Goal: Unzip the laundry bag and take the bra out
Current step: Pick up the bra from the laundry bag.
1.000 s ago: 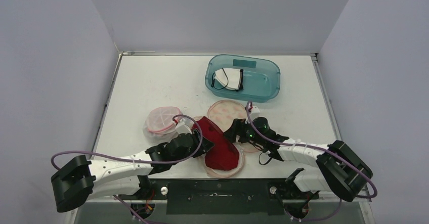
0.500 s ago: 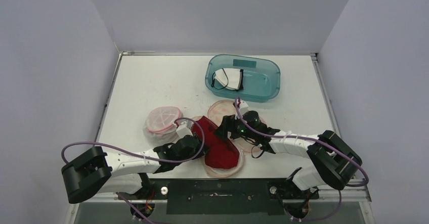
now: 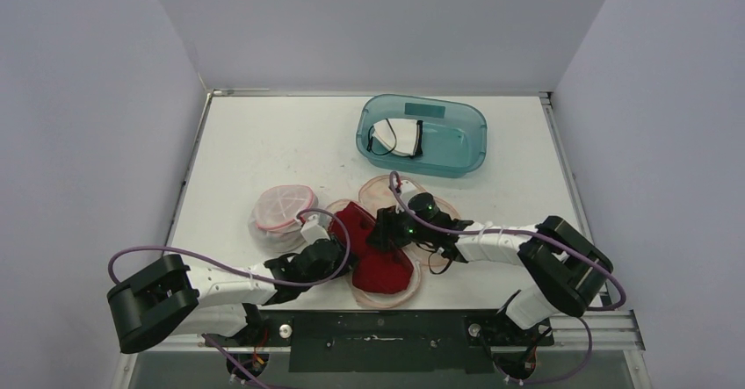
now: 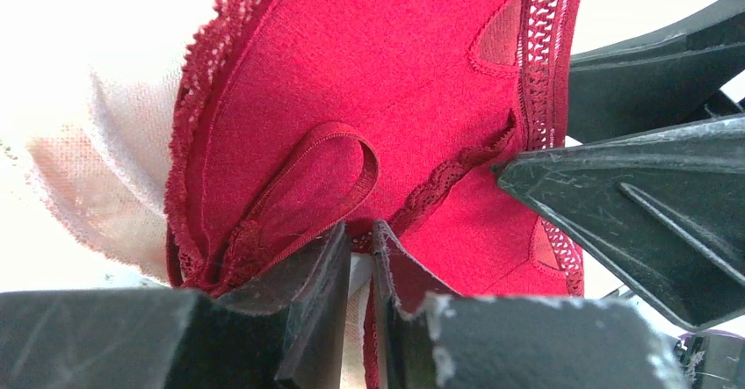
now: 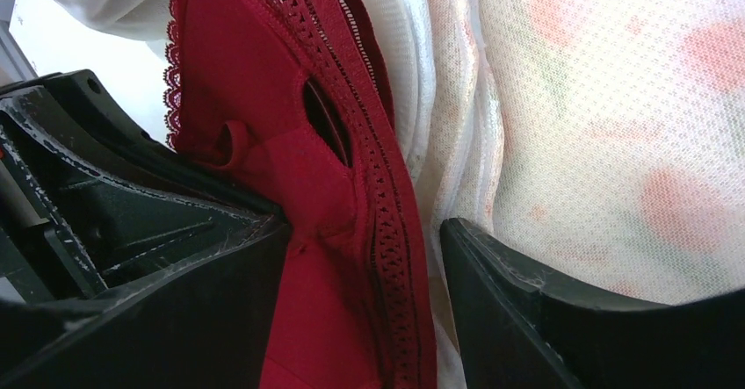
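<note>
Lying near the middle of the counter's (image 3: 264,143) near edge, the red bra (image 3: 378,253) is spread over the opened laundry bag (image 3: 391,298), a white mesh pouch with a pink rim that shows under and around the red fabric. One round half of the bag sits beneath the bra toward the near edge, and another lies just beyond it toward the counter's centre.

The left hand (image 3: 332,250) meets the bra from its left side. In the left wrist view this hand (image 4: 356,235) is clenched on the bra (image 4: 378,82), its two fingers (image 4: 316,275) almost together with a thin fold of lace-trimmed red cloth pinched between them.

The right hand (image 3: 386,226) comes in from the right and sits over the right side of the bra's middle. In the right wrist view its jaws (image 5: 365,222) stand apart, released. The bra's lace band (image 5: 369,169) and a seam of the white mesh bag (image 5: 615,99) run between them, and neither finger clearly presses on the cloth.

A second round mesh bag (image 3: 283,206) with a pink rim rests just left of the bra, closer to the counter's left edge. Well apart, near the middle of the far edge, a teal tub (image 3: 470,147) holds a white garment (image 3: 395,136) with black straps.
</note>
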Robot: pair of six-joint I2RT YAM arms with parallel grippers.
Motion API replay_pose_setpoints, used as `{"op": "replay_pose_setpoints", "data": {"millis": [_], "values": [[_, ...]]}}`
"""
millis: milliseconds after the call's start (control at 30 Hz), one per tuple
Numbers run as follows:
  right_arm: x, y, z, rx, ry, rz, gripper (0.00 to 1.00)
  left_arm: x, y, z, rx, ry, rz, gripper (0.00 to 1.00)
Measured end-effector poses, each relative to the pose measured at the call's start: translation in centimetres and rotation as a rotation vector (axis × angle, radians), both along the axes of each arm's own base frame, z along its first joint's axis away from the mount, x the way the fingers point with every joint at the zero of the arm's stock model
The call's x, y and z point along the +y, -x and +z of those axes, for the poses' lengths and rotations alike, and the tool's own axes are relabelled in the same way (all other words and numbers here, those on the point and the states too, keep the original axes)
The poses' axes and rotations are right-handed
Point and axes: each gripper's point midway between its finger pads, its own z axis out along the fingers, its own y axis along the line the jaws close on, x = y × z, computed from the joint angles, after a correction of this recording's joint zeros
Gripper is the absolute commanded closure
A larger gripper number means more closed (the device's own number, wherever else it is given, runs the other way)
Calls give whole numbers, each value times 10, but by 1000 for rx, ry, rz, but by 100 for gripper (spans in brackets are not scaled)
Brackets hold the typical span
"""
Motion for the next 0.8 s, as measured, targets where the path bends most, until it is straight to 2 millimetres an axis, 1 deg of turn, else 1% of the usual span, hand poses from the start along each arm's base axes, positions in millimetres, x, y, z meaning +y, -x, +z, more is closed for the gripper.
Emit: {"op": "replay_pose_setpoints", "data": {"millis": [33,133,267,333,600,733,800], "values": [[1,1,0,2,1,4,35,0,0,0,-2,3,0,85],[2,2,-4,10,8,13,30,0,0,0,-6,10,1,85],[5,3,-12,27,31,23,31,1,0,-1,-10,17,2,86],[6,3,-15,31,41,28,35,1,0,-1,-12,21,4,86],[12,6,-20,38,53,46,64,2,0,-1,-15,30,13,86],[13,7,-21,41,52,44,71,3,0,-1,-15,30,13,85],[13,6,-19,37,51,41,71,3,0,-1,-15,34,16,82]]}}
